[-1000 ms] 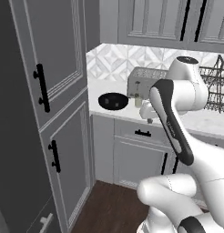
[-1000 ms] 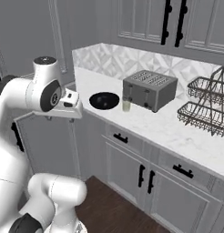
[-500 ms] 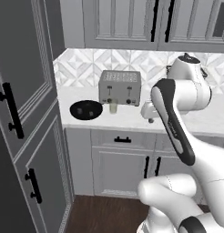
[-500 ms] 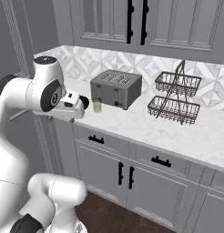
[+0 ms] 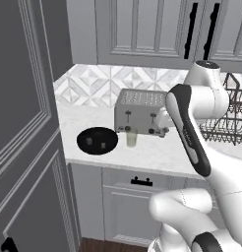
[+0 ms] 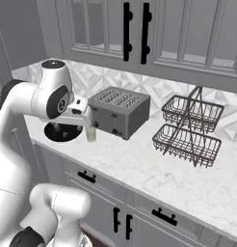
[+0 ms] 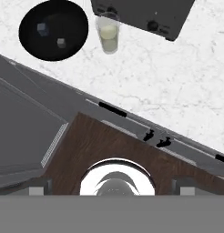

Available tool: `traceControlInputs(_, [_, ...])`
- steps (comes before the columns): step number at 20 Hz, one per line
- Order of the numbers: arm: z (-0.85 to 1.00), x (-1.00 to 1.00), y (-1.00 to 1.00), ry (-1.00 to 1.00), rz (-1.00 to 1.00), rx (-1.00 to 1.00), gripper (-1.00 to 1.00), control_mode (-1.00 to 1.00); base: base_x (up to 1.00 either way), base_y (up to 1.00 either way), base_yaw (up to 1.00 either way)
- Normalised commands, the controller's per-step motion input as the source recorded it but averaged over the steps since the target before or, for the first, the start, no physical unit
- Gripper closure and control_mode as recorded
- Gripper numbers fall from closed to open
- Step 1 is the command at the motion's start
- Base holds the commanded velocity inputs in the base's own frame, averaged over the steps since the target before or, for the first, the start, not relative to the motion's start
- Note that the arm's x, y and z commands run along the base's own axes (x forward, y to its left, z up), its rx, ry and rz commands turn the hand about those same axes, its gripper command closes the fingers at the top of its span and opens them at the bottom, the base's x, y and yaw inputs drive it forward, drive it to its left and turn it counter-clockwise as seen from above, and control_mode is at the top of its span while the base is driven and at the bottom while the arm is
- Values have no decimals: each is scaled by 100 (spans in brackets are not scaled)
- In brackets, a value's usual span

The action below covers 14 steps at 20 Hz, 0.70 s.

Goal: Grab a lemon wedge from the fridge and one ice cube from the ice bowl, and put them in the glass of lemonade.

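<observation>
The glass of lemonade (image 5: 131, 139) (image 6: 91, 134) (image 7: 108, 32) stands upright on the counter, just in front of the silver toaster (image 5: 141, 112). Left of it sits the black ice bowl (image 5: 97, 140) (image 7: 53, 29), and two ice cubes (image 7: 61, 43) lie inside. My gripper (image 6: 74, 120) hangs high above the floor in front of the counter, away from the glass and the bowl. It is open and holds nothing. The fridge and the lemon wedge are out of view.
A tall grey panelled cabinet (image 5: 24, 123) with a black handle stands close on the left. A two-tier wire basket (image 6: 190, 130) sits at the right of the marble counter (image 6: 139, 169). Below are drawers with black handles (image 7: 111, 109) and a wood floor (image 7: 95, 145).
The whole picture has shifted: the base has driven, so the toaster, glass and bowl now sit nearer and more central. The gripper stays open over the floor in front of the counter.
</observation>
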Motion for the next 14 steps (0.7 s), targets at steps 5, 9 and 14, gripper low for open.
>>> traceControlInputs(5, [0, 0, 0, 0, 0, 0, -100, 100, 30, 7, 34])
traceControlInputs(9, [-19, 19, 40, 1, 14, 0, -100, -100, 0, 7, 4])
traceControlInputs(14, [-24, 91, 86, 3, 23, -1, -100, -100, 0, 0, 0])
